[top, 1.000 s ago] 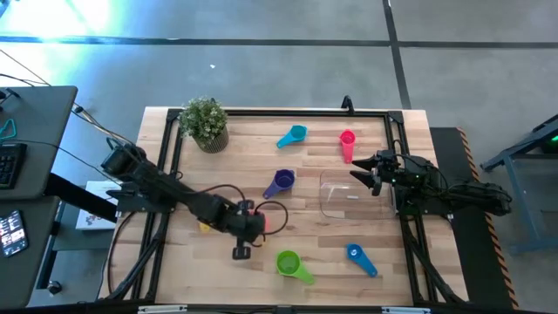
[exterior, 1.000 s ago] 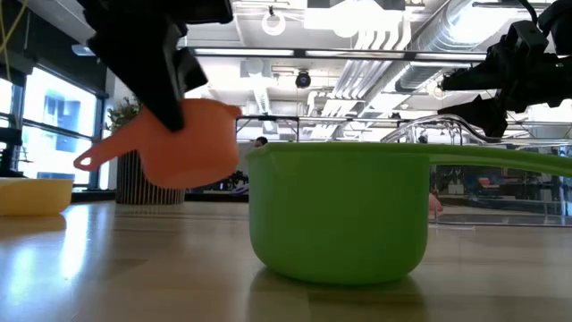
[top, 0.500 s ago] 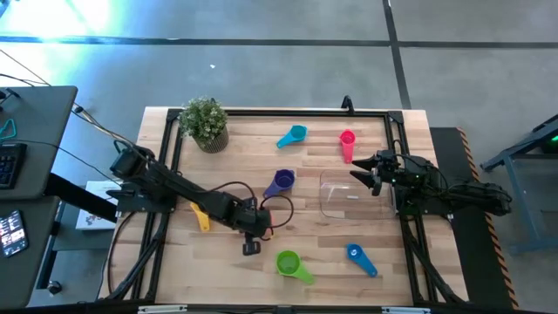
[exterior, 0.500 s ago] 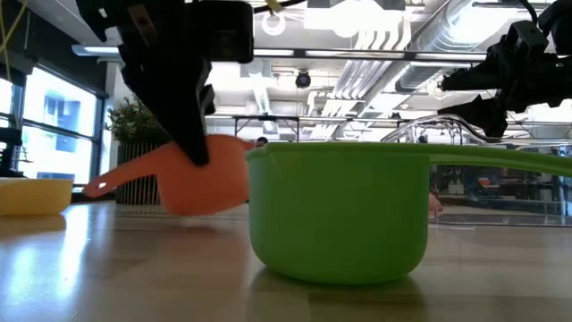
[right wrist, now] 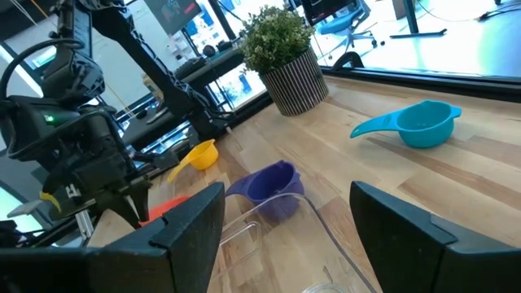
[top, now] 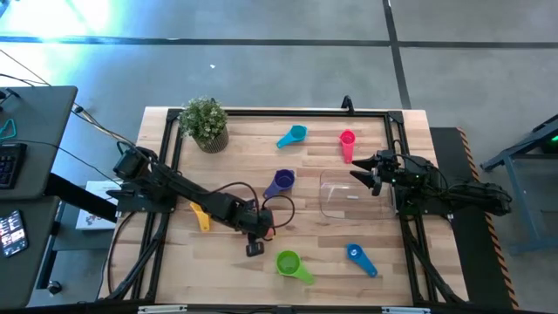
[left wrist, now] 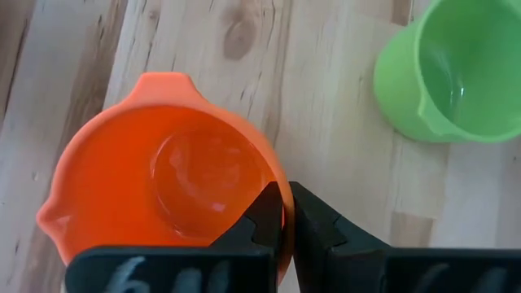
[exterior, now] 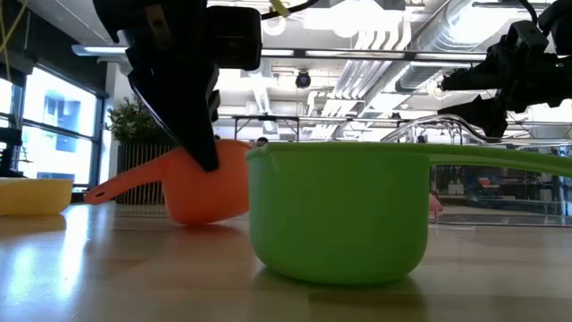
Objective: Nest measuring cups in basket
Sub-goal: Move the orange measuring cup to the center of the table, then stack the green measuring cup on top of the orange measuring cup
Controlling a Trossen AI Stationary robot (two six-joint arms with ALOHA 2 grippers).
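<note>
Your left gripper (left wrist: 285,213) is pinched on the rim of the salmon cup (left wrist: 175,175), one finger inside the bowl and one outside, in the lower centre of the high view. In the low view that cup (exterior: 201,183) sits on the table (exterior: 134,268) with its handle tilted down toward the frame's left, just behind the green cup (exterior: 340,210). The left wrist view shows the green cup (left wrist: 456,69) close beside the salmon one, apart from it.

Your right gripper (top: 364,174) waits at the right of the high view with its fingers spread wide and empty, at the upper right edge of the clear basket (top: 349,195), which sits right of centre.

Around the table in the high view:
- The light blue cup (top: 293,136) and the magenta cup (top: 347,143) lie along the top.
- The purple cup (top: 280,182) lies at centre, just left of the basket.
- The yellow cup (top: 200,216) shows partly beside the left arm.
- The blue cup (top: 359,257) lies at lower right.
- A potted plant (top: 206,122) stands at upper left.
</note>
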